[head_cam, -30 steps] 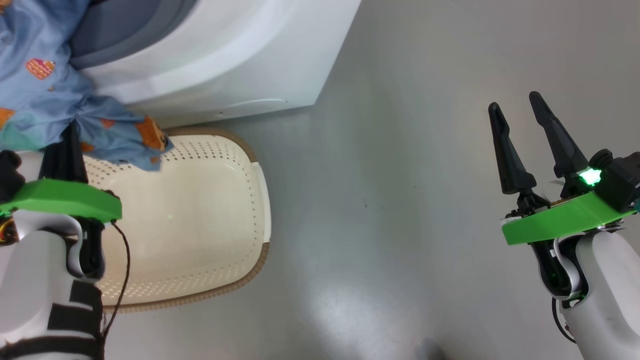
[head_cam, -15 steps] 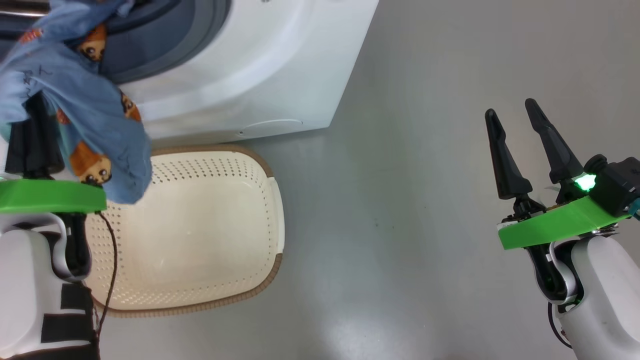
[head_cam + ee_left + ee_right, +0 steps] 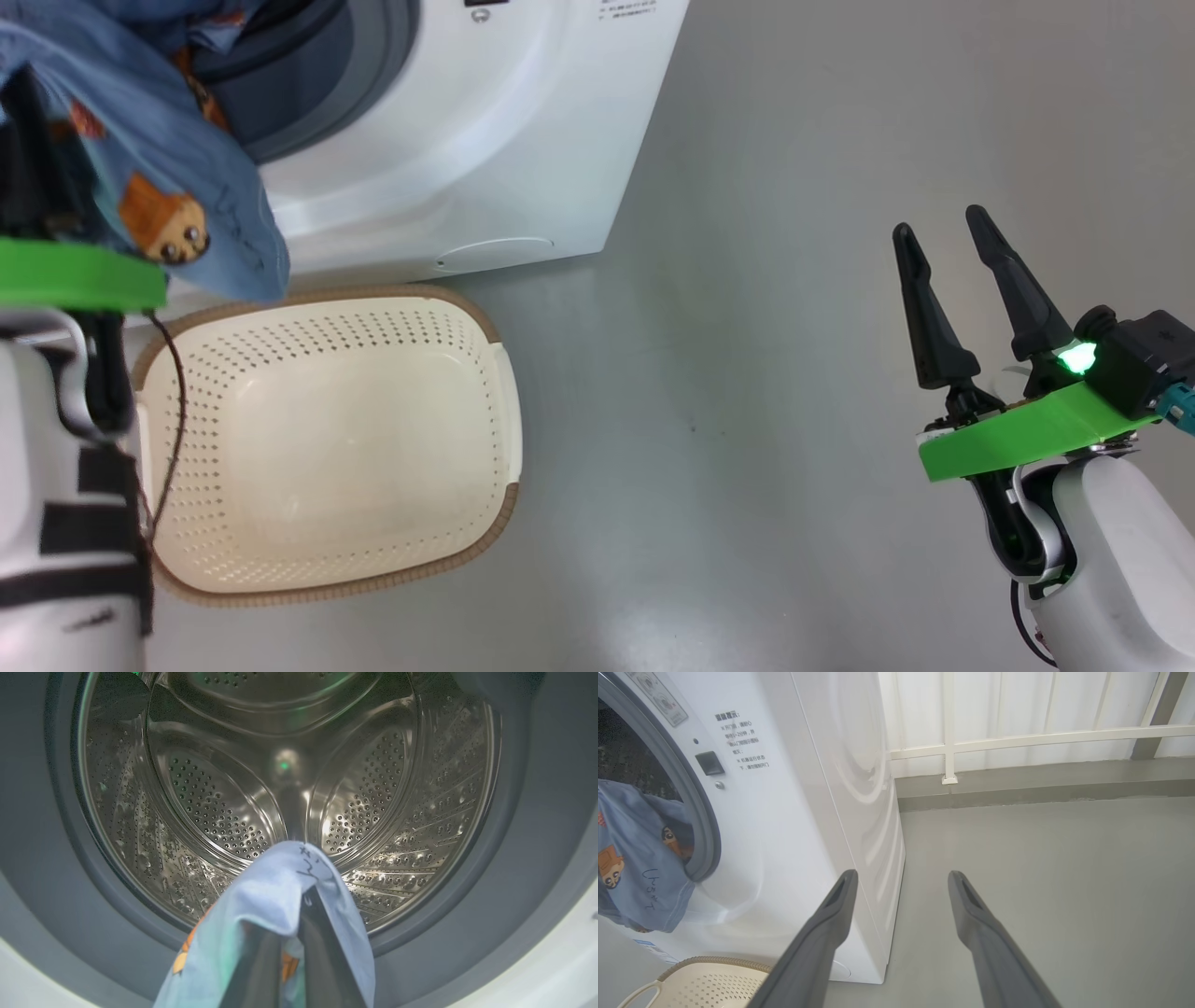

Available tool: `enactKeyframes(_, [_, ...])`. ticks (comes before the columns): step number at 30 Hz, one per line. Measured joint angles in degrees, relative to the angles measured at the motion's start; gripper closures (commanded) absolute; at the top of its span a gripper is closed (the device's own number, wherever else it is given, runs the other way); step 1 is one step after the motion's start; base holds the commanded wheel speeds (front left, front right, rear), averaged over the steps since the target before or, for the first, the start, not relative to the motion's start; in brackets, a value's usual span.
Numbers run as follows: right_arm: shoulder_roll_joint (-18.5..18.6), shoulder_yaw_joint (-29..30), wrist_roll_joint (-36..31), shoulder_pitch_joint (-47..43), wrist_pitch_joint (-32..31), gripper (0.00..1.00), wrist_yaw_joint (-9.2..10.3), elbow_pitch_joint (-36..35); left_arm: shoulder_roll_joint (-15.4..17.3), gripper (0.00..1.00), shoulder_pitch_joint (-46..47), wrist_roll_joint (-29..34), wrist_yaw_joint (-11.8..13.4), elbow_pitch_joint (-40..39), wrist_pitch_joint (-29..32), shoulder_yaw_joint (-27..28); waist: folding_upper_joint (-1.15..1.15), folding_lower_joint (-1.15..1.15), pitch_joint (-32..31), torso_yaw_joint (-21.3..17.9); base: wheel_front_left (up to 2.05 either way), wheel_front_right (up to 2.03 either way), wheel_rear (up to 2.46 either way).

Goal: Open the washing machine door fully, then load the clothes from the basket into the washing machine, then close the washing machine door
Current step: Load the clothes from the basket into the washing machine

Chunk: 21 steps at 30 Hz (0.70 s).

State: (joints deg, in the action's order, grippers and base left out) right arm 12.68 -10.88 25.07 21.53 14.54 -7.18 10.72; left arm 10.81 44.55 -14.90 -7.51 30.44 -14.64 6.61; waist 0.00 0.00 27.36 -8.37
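Observation:
My left gripper point(image 3: 33, 177) is shut on the light blue garment with orange prints point(image 3: 149, 159), one of the clothes, held up before the mouth of the washing machine point(image 3: 485, 140). In the left wrist view the garment point(image 3: 275, 891) drapes over my shut left gripper point(image 3: 301, 919), which faces the steel drum point(image 3: 210, 812) from just outside the grey gasket point(image 3: 537, 835). The cream basket point(image 3: 504, 420) stands on the floor below the machine with nothing in it. My right gripper point(image 3: 938, 221) hangs open over bare floor at the right. The washing machine door is out of view.
The grey floor point(image 3: 794, 280) stretches to the right of the machine and basket. In the right wrist view my open right gripper point(image 3: 902, 873) points past the machine's corner point(image 3: 887, 858) at a white railing and wall point(image 3: 1017, 737).
My left gripper has carried the blue garment from over the basket up to the machine's mouth. The head view has shifted a little. The right gripper stays open and hardly moved.

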Motion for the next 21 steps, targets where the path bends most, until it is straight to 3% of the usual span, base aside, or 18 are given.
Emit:
enactKeyframes(11, [-0.48, -0.48, 0.08, 0.02, 0.00, 0.00, 0.00, 0.04, 3.83, 1.00, 14.82, 1.54, 0.00, 11.81, 0.00, -2.10, 0.00, 0.00, 0.76, -2.29, 0.00, 0.00, 0.00])
enactKeyframes(21, [-1.27, -1.27, 0.09, 0.52, 0.00, 0.00, 0.00, 0.01, 5.87, 1.00, 22.37, 4.60, 0.00, 12.33, 0.00, -3.01, 0.00, 0.01, 2.87, -4.19, 0.00, 0.00, 0.00])
